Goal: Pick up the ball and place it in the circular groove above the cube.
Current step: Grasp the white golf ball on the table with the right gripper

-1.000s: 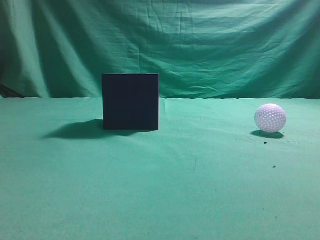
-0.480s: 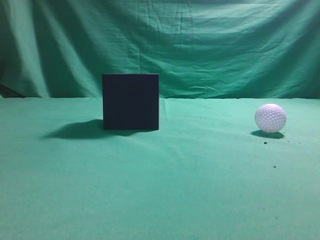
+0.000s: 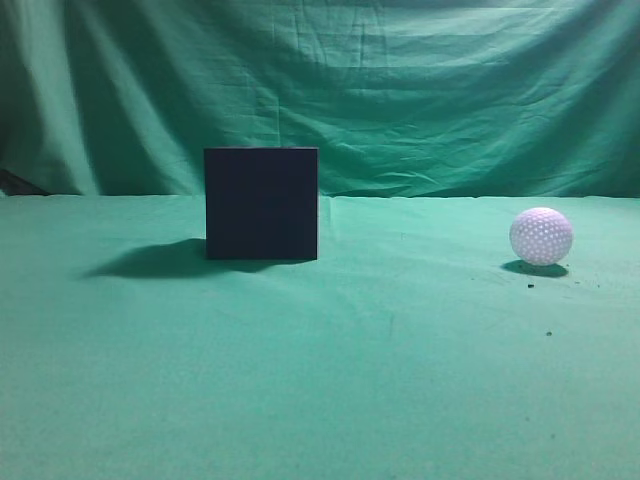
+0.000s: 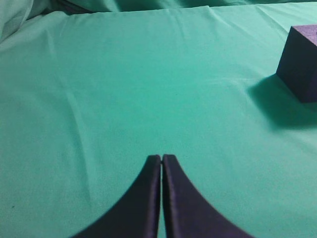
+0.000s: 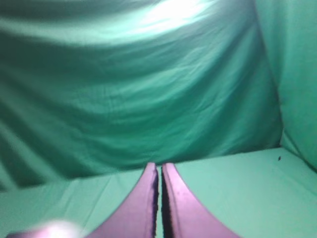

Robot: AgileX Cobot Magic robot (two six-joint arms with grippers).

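Note:
The dark navy-black cube stands on the green cloth left of centre in the exterior view. It also shows at the right edge of the left wrist view. The white dimpled ball rests on the cloth at the right. A blurred pale patch at the bottom left corner of the right wrist view may be the ball. My left gripper is shut and empty, above bare cloth left of the cube. My right gripper is shut and empty. Neither gripper shows in the exterior view. The cube's top face is hidden in the exterior view but shows in the left wrist view.
A green cloth covers the table and hangs as a wrinkled backdrop behind it. A few dark specks lie on the cloth near the ball.

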